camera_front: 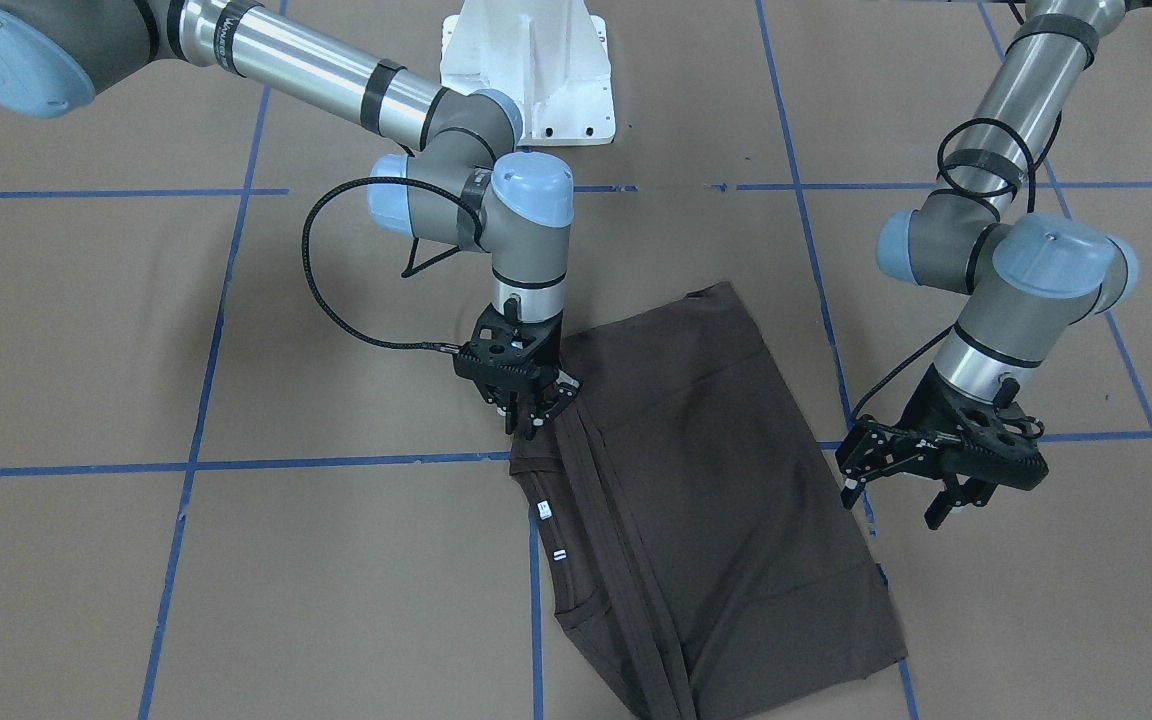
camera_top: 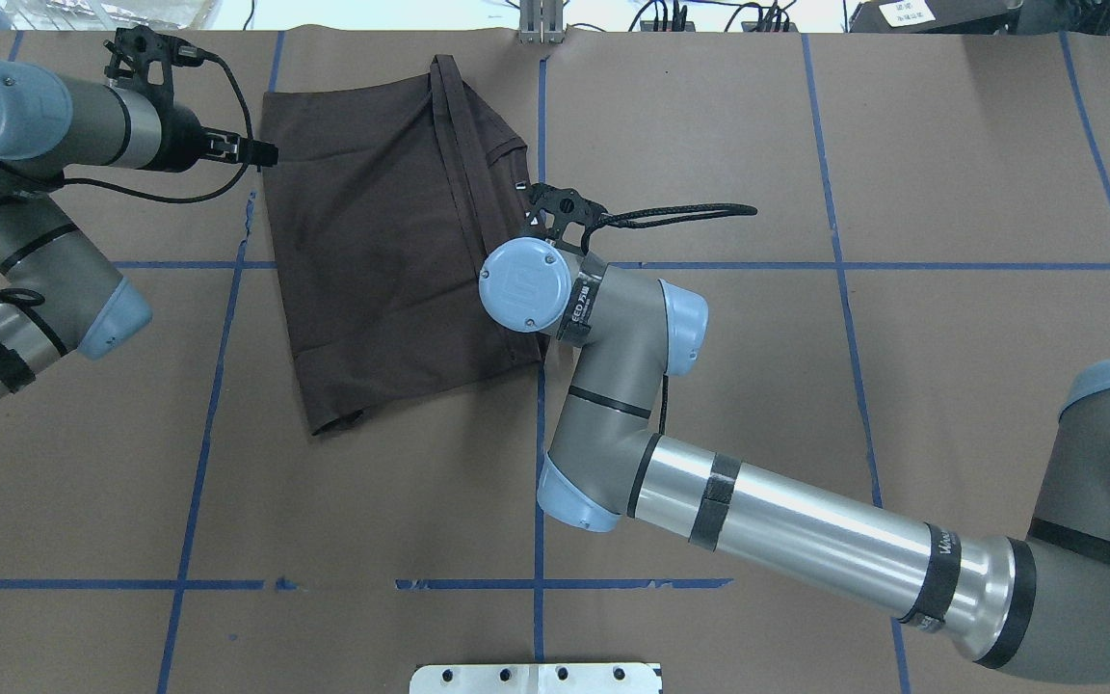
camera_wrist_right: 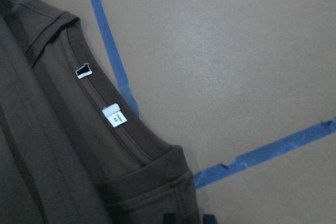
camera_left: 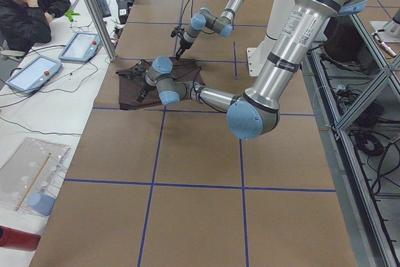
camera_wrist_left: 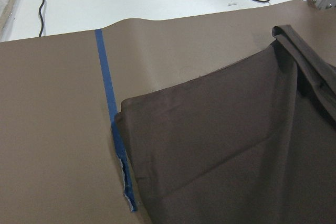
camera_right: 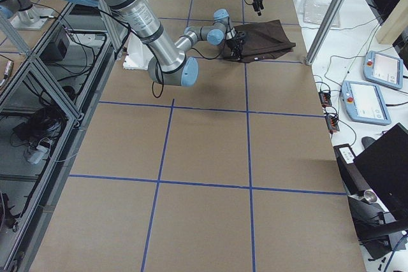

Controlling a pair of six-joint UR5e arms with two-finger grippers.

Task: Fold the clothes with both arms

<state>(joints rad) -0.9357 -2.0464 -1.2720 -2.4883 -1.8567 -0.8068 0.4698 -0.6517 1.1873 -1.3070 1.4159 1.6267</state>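
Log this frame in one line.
dark brown-grey knit T-shirt: partly folded, flat | black two-finger right gripper: closing on its edge beside collar | black two-finger left gripper: open, beside opposite edge, empty

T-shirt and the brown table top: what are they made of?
The T-shirt looks like thin, soft knit cloth, matte: it lies limp, with stitched hems and a ribbed collar. The table cover looks like brown paper or thin card, matte, its edge rippling. The blue lines seem to be tape, with torn ends.
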